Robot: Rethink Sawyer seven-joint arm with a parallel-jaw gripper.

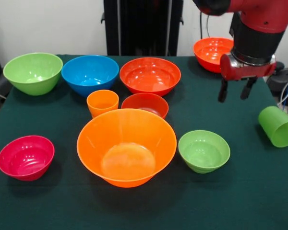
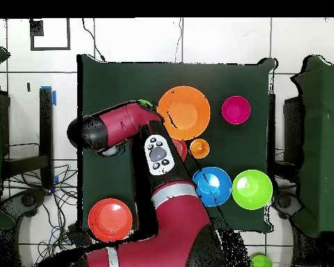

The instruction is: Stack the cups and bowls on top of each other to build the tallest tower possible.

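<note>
Hovering end effector (image 1: 236, 89), apparently open, above table (image 1: 240, 201).

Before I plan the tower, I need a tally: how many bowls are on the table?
8: big orange bowl centre, small green and pink flanking it, small red-orange behind; far row green, blue, red-orange, another in the corner.

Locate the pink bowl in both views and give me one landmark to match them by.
Front view: the pink bowl sits at lower left, on the green cloth.
Overhead view: it lies upper right, near the table's top edge.
Shared landmark: the largest orange bowl, right beside it in both.
</note>
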